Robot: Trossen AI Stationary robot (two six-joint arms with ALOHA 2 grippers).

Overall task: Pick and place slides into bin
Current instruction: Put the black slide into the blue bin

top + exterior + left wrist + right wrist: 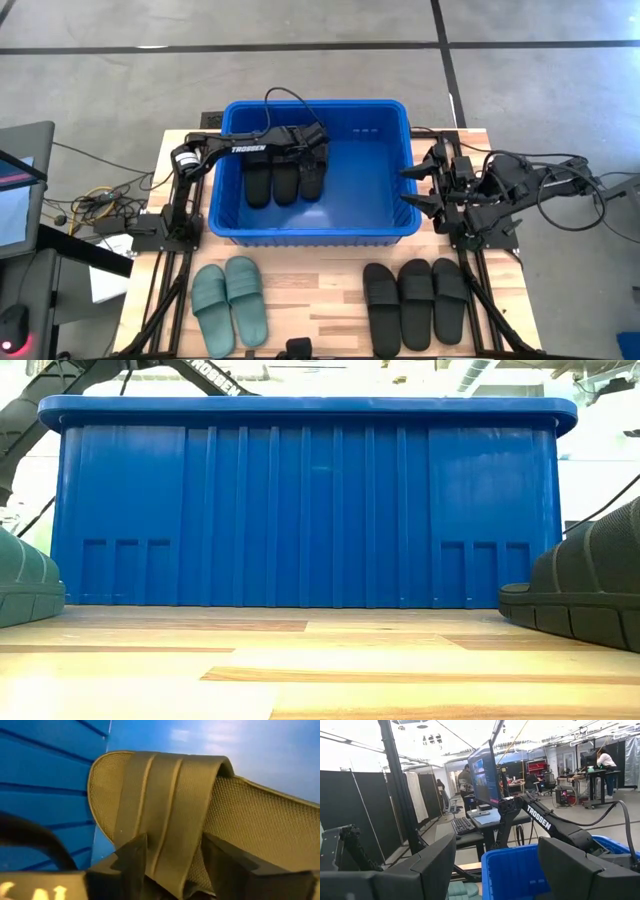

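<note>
The blue bin [310,235] [310,500] stands mid-table. Three black slides lie side by side on its floor at the left [285,180]. My left gripper [315,140] [175,840] reaches down into the bin over the rightmost one [312,178] [250,810], its fingers apart on either side of that slide's ribbed strap. My right gripper [410,187] [497,842] hangs open and empty at the bin's right rim. Two green slides [230,300] [20,580] lie on the table at the near left. Three black slides [415,300] [590,590] lie at the near right. My left gripper comes slanting down from the bin's left side, one finger [132,860] at each edge of the strap [170,805]. The strap runs between them. Whether the fingers touch it, I cannot tell. The slide lies in the bin beside the other two, its toe end toward the blue wall [50,780].
The bin's right half [370,180] holds nothing. Bare wooden tabletop [310,290] lies between the two groups of slides near the front edge. Cables and a monitor [20,190] stand off the table's left. People work at desks in the room behind [607,760].
</note>
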